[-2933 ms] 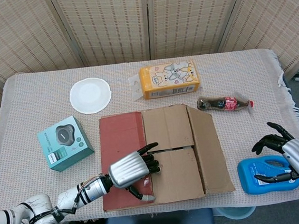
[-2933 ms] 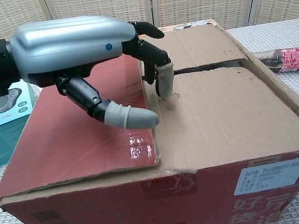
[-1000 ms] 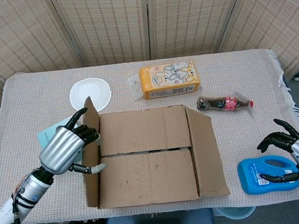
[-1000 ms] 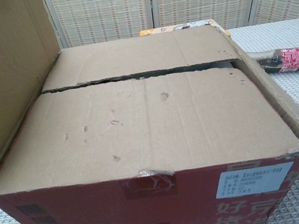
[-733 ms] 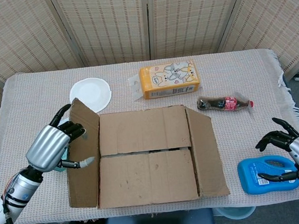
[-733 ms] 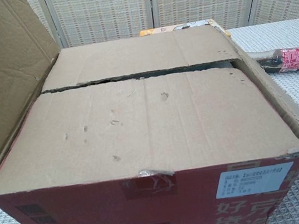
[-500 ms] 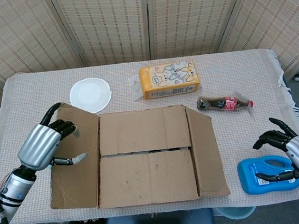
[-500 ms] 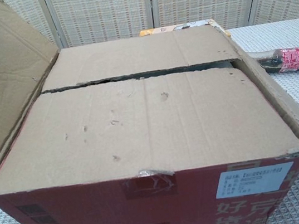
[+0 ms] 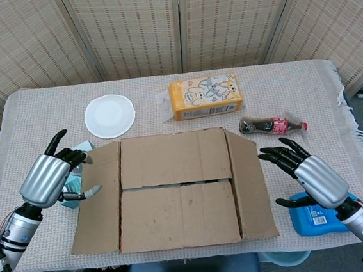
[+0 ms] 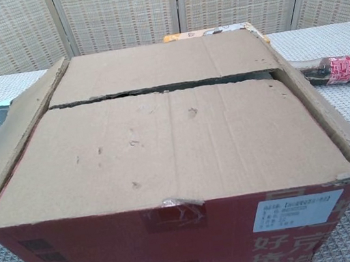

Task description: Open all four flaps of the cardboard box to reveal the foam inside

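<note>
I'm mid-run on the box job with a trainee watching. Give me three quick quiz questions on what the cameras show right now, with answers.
1. True or false: the foam inside the cardboard box is already visible.
2. Which flap is folded out and down: A) left flap, B) near flap, C) far flap?
3. Which hand hovers near the right flap, above the blue bottle?

Key
1. False; the near and far flaps lie shut across the top.
2. A.
3. The right hand, fingers spread, holding nothing; the left hand is out beside the left flap.
</note>
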